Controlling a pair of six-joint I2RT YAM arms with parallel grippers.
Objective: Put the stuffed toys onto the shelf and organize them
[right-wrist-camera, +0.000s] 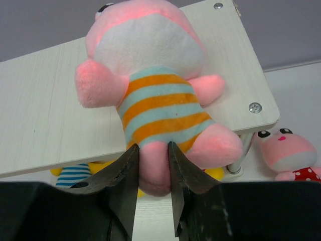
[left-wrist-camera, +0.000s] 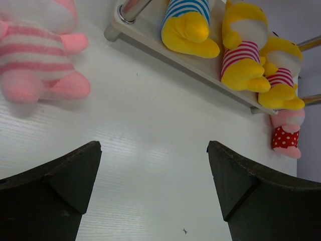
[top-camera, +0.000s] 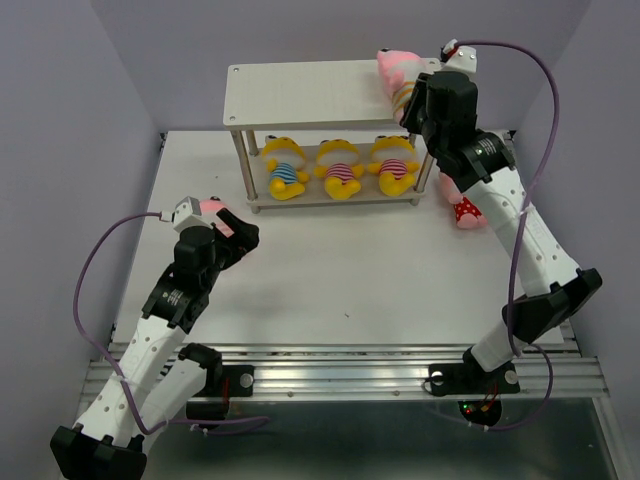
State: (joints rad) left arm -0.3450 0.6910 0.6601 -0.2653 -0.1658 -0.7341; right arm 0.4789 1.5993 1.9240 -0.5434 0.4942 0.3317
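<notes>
The shelf stands at the back of the table. Three yellow toys sit on its lower board. My right gripper is shut on one leg of a pink toy in an orange and teal striped outfit, which lies on the right end of the top board; it also shows in the top view. A pink toy with pink stripes lies on the table ahead-left of my open, empty left gripper. A pink toy in red polka dots lies right of the shelf.
The white table runs between the arms and the shelf. Purple walls close in the left, back and right. A metal rail runs along the near edge by the arm bases.
</notes>
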